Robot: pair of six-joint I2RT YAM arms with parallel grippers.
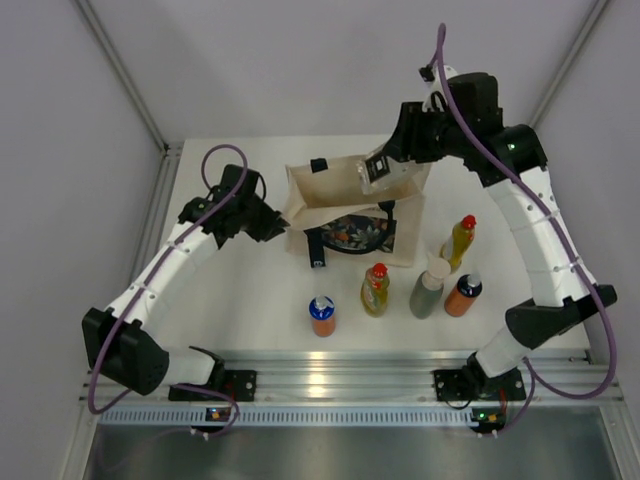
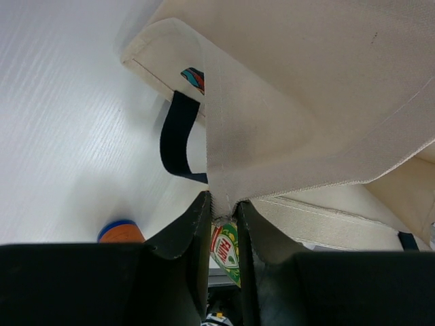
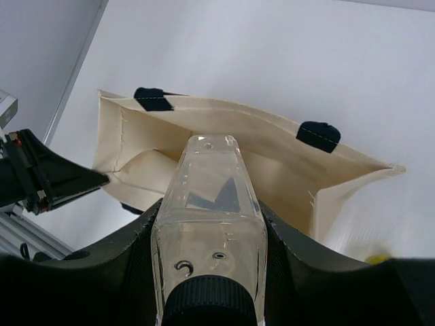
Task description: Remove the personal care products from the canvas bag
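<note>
White tabletop in a pale-walled enclosure, arm bases at the near edge.

**Near row.** 4 bottles stand upright, left to right:
- orange bottle with blue cap
- near yellow bottle, red cap
- grey-green bottle, beige cap
- orange bottle with dark cap

**Just behind the row's right end.** The far yellow bottle, also red-capped, stands upright beside the bag's right side.

**Middle.** The canvas bag stands upright with its mouth open and its floral panel facing the bases. The left gripper is closed to a narrow slit on the bag's left side seam and pinches the fabric. One black handle hangs loose just beside the pinch.

**Far.** The right gripper is closed around the whitish bottle. The bottle's dark cap points toward the wrist and its base toward the bag. From above it appears to sit over the far right of the mouth, and whether the base is fully clear of the rim cannot be told.

**Contents.** The right wrist view shows only folded fabric inside the bag. The held bottle hides the middle of the interior.

**Progress (judged).** 5 of 6 products are out on the table and the 6th is in the grip. What remains is to carry it clear, stand it on the table and release the bag.
</note>
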